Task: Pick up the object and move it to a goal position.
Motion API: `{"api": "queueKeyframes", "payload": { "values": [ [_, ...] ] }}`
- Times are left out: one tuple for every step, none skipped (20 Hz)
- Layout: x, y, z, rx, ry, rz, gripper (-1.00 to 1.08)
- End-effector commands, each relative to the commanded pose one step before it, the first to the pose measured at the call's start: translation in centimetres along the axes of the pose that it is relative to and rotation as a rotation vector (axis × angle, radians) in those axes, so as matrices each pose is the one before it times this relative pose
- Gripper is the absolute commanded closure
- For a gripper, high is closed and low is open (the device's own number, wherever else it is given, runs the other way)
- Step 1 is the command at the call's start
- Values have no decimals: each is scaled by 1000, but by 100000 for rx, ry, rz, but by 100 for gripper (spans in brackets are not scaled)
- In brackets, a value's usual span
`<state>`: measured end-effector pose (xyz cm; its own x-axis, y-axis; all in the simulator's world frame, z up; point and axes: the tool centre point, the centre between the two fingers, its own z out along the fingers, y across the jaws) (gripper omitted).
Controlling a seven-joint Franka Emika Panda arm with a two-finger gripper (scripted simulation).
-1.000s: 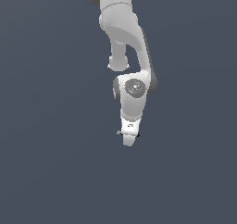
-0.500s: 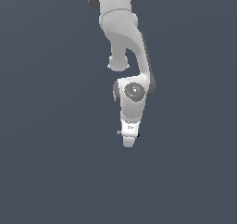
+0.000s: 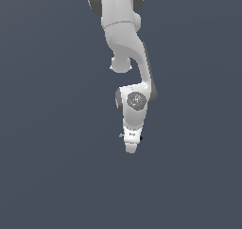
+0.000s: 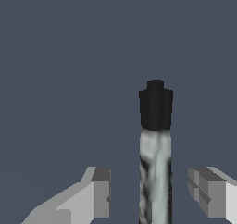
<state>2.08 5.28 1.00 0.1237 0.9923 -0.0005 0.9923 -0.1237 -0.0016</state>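
With my tool [image 4: 149, 197] spread and the rod [image 4: 155, 172] lying between its fingers [image 4: 99, 193] on the tabletop [image 3: 52, 166], I judge I should centre, descend, then pinch the shaft.

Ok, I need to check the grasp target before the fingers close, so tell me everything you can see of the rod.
The rod is a thin stick with a mottled grey-white shaft and a blocky black tip. In the wrist view it lies between the open gripper's two grey fingers, nearer one of them, with a gap on each side, so neither touches it. In the exterior view it is almost wholly hidden behind the hand.
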Motion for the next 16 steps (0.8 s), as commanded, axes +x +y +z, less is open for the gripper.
{"api": "queueKeyframes", "payload": {
  "values": [
    [9,70,42,-144,14,-4,108],
    [0,0,0,0,0,0,108],
    [0,0,0,0,0,0,108],
    [0,0,0,0,0,0,108],
    [0,0,0,0,0,0,108],
    [0,0,0,0,0,0,108],
    [0,0,0,0,0,0,108],
    [0,0,0,0,0,0,108],
    [0,0,0,0,0,0,108],
    [-1,-6,-9,0,0,0,108],
    [-5,-4,-24,0,0,0,108],
    [-16,-12,-73,0,0,0,108],
    [-26,-19,-122,0,0,0,108],
    [-36,-27,-171,0,0,0,108],
    [-47,-35,-221,0,0,0,108],
    [-57,-43,-271,0,0,0,108]
  ]
}}
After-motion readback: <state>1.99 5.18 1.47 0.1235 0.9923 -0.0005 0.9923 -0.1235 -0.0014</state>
